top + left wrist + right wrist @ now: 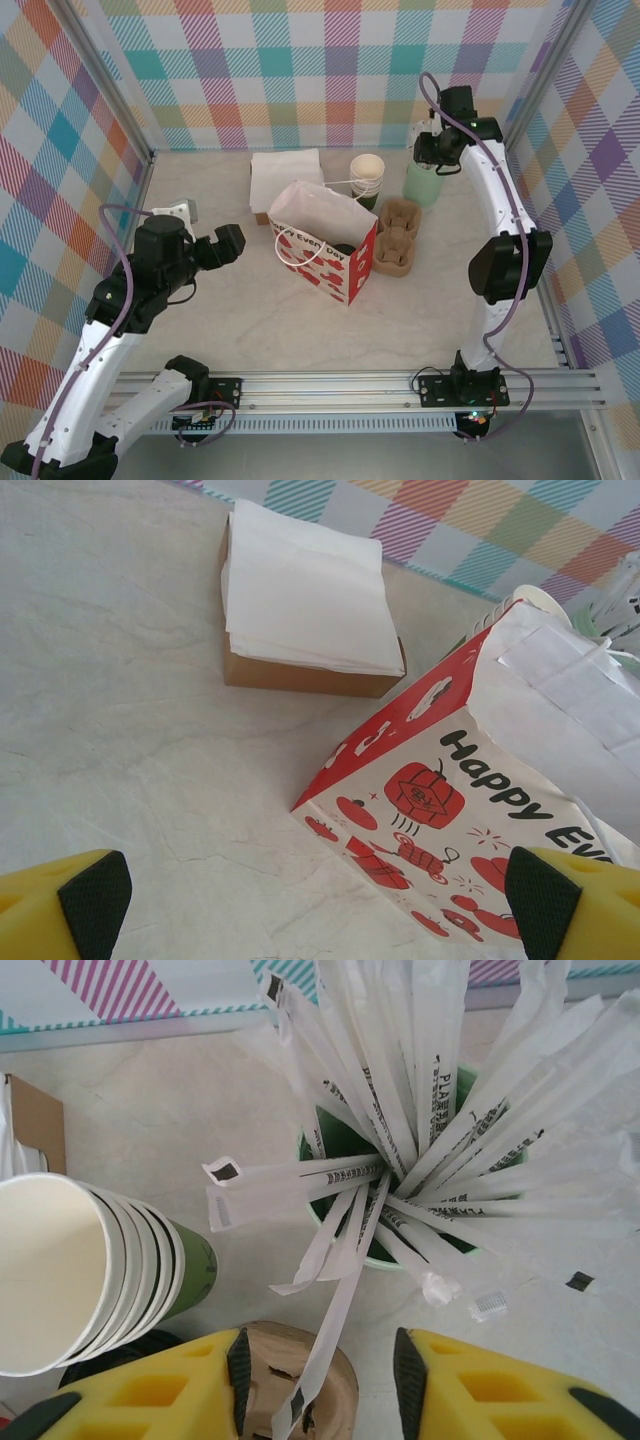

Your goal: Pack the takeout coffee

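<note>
A red and white paper bag stands open in the middle of the table. A dark round shape shows in its mouth; I cannot tell whether it is the takeout coffee's lid. My left gripper hovers wide open just left of the bag, holding nothing. My right gripper hangs over the pale mint holder of white paper-wrapped sticks at the back right. Its jaws stand apart, with one wrapped stick lying loose between them.
A stack of lidless white and green cups stands beside the holder. A brown pulp cup carrier lies right of the bag. White napkins on a cardboard box sit behind the bag. Checked walls close in three sides.
</note>
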Tool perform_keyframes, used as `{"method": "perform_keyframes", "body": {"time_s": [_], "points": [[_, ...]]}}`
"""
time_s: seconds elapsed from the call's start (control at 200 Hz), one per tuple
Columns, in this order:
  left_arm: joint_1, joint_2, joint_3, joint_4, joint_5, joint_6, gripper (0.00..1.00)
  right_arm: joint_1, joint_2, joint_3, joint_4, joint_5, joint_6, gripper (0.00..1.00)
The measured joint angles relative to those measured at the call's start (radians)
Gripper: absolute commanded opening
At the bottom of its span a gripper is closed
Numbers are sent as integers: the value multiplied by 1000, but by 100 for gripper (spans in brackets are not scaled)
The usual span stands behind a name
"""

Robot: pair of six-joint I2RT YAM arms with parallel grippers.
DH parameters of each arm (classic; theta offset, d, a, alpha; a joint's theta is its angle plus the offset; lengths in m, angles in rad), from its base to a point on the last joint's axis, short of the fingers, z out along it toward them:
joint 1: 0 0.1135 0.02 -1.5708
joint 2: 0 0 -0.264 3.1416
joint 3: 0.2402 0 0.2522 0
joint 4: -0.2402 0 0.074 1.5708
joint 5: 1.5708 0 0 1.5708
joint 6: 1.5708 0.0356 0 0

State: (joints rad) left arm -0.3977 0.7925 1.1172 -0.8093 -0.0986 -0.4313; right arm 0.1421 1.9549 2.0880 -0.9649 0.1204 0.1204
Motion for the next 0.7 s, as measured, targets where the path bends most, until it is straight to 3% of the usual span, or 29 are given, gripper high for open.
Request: {"method": "perform_keyframes", "body": {"time_s": [0.46, 0.7], "points": [[0, 14, 0, 0, 0, -3, 99, 16, 16, 14, -52, 35, -6, 9], [0, 19, 0, 0, 1, -3, 99, 22, 16, 43, -88, 84, -23, 7]]}}
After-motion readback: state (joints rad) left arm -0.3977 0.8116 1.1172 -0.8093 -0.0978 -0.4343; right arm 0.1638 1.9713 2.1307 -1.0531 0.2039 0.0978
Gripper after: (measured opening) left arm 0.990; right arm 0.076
